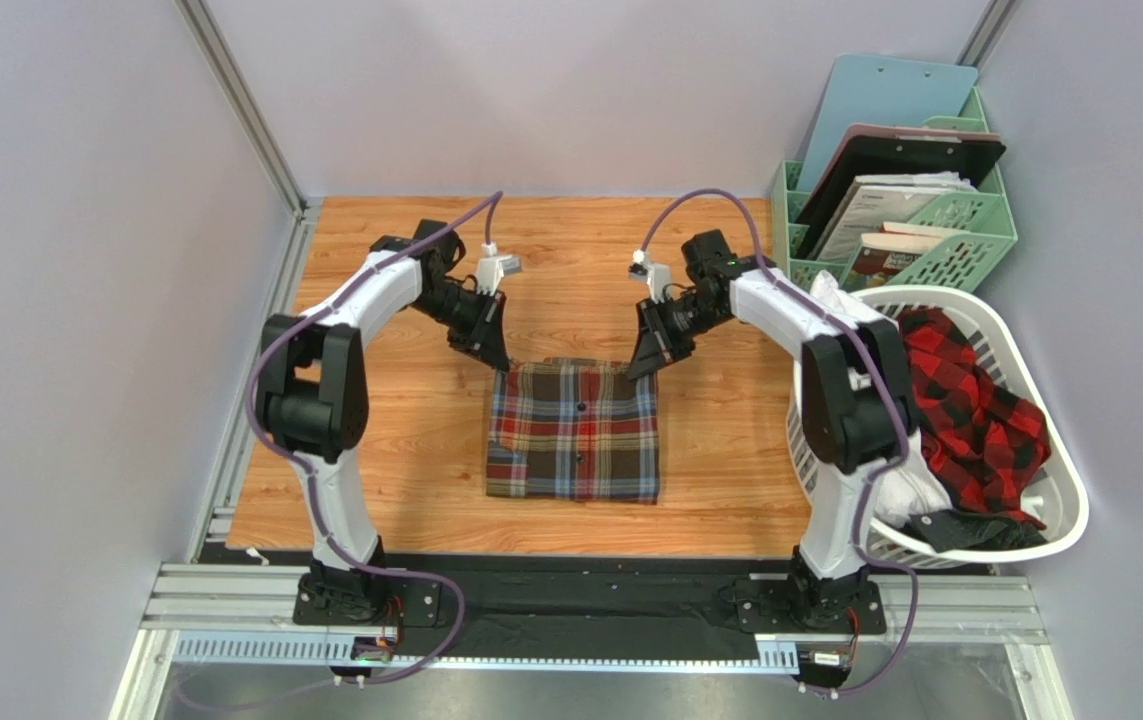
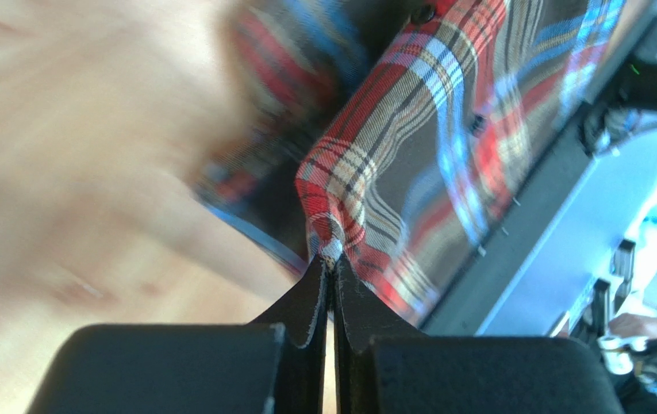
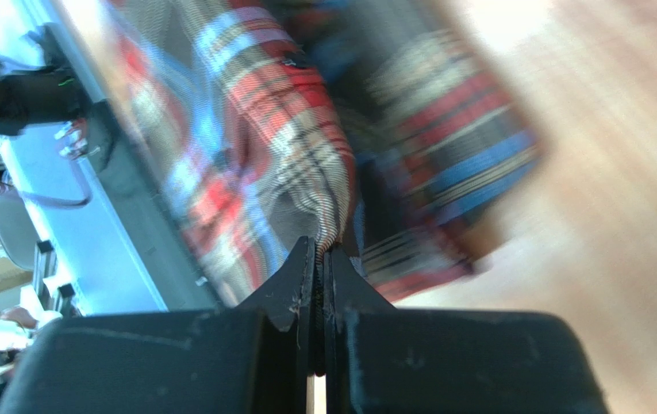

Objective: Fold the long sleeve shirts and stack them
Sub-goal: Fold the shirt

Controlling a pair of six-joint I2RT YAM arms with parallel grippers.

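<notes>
Tartan shirt (image 1: 574,431) lies folded at the centre of the surface (image 1: 427,510). Left fingers (image 2: 310,302) and right fingers (image 3: 295,289) each clamp a far corner (fabric bunched at the tips), evidently to draw that edge over for another fold; red-and-black shirt (image 1: 983,413) sits in basket (image 1: 1069,518), right edge

Wooden tabletop (image 1: 382,450) fills the middle. A white laundry basket (image 1: 1069,495) sits at about 3 to 4 o'clock by the table's edge. The green plastic file rack (image 1: 983,248) up at 1 o'clock is stuffed with a blue clipboard (image 1: 893,98), a dark board (image 1: 908,158) and some books (image 1: 893,203).
</notes>
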